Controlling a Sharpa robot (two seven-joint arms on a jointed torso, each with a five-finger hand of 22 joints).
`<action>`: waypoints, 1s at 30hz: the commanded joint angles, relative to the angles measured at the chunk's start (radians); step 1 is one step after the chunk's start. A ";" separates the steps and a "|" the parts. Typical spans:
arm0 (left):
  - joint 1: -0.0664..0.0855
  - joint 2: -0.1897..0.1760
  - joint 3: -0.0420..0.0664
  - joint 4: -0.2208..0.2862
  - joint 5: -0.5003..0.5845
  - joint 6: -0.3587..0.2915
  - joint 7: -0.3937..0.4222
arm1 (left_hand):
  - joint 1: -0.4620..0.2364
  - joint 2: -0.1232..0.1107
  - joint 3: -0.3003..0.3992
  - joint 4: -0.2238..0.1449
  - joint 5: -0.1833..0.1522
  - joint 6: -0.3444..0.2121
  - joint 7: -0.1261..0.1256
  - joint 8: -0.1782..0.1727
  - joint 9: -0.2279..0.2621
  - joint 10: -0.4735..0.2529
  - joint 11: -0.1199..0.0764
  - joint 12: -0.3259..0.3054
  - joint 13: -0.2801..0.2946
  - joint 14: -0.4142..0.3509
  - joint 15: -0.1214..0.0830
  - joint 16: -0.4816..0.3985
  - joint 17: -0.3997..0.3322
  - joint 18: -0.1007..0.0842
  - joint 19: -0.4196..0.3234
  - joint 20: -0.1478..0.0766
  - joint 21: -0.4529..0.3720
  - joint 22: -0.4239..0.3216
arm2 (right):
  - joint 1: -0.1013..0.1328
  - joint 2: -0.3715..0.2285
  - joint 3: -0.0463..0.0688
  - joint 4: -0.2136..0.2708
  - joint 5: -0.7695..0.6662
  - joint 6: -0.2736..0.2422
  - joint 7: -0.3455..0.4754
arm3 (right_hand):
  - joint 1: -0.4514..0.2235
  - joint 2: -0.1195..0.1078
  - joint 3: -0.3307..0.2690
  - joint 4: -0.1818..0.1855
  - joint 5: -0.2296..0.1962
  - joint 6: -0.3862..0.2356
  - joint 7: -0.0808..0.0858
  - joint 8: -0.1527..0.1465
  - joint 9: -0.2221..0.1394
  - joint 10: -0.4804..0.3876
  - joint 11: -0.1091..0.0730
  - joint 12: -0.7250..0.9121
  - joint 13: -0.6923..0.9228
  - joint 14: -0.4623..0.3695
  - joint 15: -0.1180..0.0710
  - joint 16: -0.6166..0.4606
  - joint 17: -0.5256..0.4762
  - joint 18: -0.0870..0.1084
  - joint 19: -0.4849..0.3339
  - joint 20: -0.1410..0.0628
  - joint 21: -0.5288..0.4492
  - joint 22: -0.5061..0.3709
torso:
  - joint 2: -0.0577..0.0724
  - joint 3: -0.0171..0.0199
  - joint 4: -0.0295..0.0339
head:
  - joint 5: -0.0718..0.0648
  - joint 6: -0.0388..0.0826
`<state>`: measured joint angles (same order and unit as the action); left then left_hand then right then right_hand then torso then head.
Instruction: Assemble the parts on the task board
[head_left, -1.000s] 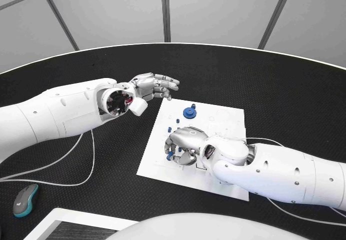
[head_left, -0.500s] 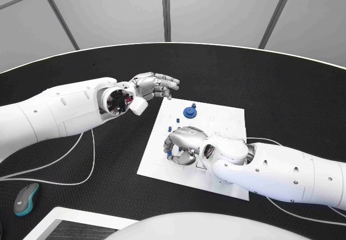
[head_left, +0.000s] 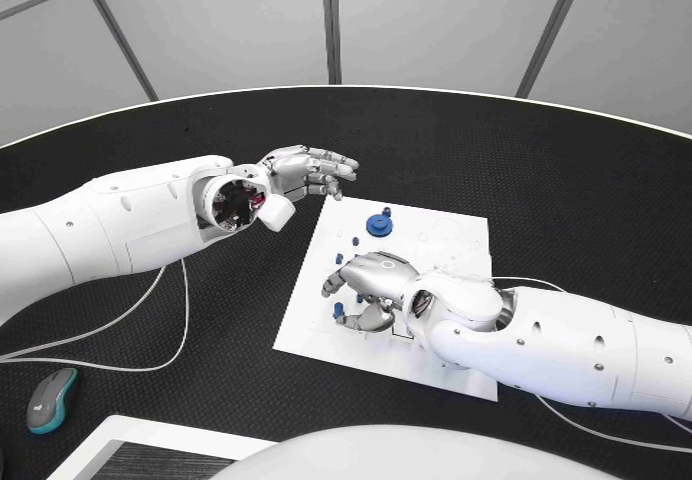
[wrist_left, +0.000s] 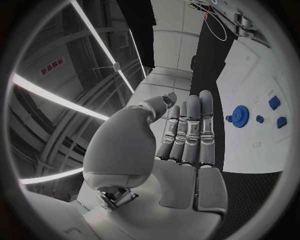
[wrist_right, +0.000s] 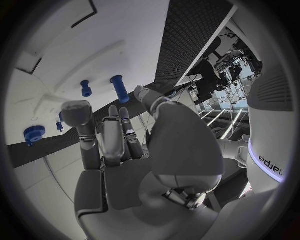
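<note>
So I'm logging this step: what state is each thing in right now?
Left hand: open, holds nothing, off the board's far corner.
Right hand: over the board, fingers apart, nothing visibly held.
Board: flat on the table.
Gear: sits on the board.
Peg: stands upright on the board.

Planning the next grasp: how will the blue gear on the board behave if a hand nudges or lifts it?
The blue gear looks like small moulded plastic, so probably stiff and light. It lies flat on the board, so a nudge would likely slide it, not tip it. Its toothed rim should give fingers some purchase, though lying so low could make it hard to lift.
</note>
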<state>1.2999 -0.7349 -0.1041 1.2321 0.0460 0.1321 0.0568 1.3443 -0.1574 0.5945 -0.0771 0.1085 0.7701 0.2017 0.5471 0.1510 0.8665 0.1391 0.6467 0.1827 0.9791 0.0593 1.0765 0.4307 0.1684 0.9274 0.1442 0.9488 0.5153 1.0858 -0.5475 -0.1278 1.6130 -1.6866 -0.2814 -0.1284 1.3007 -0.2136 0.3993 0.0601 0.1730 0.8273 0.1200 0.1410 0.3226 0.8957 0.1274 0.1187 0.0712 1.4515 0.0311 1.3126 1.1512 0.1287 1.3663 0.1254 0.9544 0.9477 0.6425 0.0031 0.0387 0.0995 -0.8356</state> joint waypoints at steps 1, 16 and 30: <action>0.000 -0.001 0.000 0.000 0.000 0.000 0.000 | 0.000 0.008 -0.005 0.003 0.003 -0.007 0.011 0.002 -0.001 -0.008 0.000 0.005 -0.002 -0.007 0.002 -0.005 -0.001 0.017 -0.003 0.002 -0.004 -0.001 | 0.000 -0.036 0.000 0.035 0.000 -0.024 0.006 | 0.049 0.025 -0.112 0.023 -0.004 -0.008 -0.008 -0.009 -0.003 -0.024 0.001 0.030 -0.001 -0.009 0.003 -0.010 -0.015 0.013 -0.009 0.001 -0.040 -0.036 | 0.000 -0.0002 0.0011 | -0.001 0.000; -0.001 -0.018 -0.001 -0.001 0.000 -0.005 0.004 | 0.000 0.008 -0.005 0.003 0.003 -0.007 0.011 0.002 -0.001 -0.008 0.000 0.005 -0.002 -0.007 0.002 -0.005 -0.001 0.017 -0.003 0.002 -0.004 -0.001 | 0.043 -0.390 0.000 0.253 0.394 -0.294 -0.043 | 0.087 0.050 -0.209 0.202 -0.003 0.165 0.013 0.066 0.014 0.336 -0.078 0.308 0.088 0.028 -0.060 0.019 0.029 -0.003 0.061 -0.054 0.019 0.029 | -0.017 0.0046 -0.0197 | -0.074 0.032; -0.009 -0.050 -0.002 0.029 0.000 -0.011 0.006 | 0.000 0.008 -0.005 0.003 0.003 -0.007 0.011 0.002 -0.001 -0.008 0.000 0.005 -0.002 -0.007 0.002 -0.005 -0.001 0.017 -0.003 0.002 -0.004 -0.001 | 0.004 -0.599 -0.018 0.357 0.404 -0.294 -0.266 | -0.022 0.071 -0.316 0.231 0.081 0.113 -0.020 0.239 0.129 0.570 -0.108 1.333 1.316 0.105 -0.085 0.222 0.345 -0.072 0.149 -0.082 0.385 0.394 | -0.035 0.0192 -0.0517 | -0.198 0.046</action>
<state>1.2916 -0.7837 -0.1057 1.2601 0.0461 0.1208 0.0625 1.3443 -0.1574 0.5946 -0.0771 0.1085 0.7701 0.2017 0.5471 0.1510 0.8665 0.1391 0.6467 0.1828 0.9791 0.0593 1.0765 0.4309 0.1684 0.9274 0.1442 0.9489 0.5155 1.0929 -1.1334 -0.1431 1.9671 -1.2712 -0.5755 -0.3716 1.2824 -0.1464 0.0879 0.2911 0.2508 0.9481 0.1017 0.3757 0.4494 1.4566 0.0197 1.4485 1.3082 1.4653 -0.0578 1.5287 1.3081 0.0692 1.4652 0.0409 1.3359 1.3082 0.6124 0.0184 -0.0037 -0.0833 -0.7852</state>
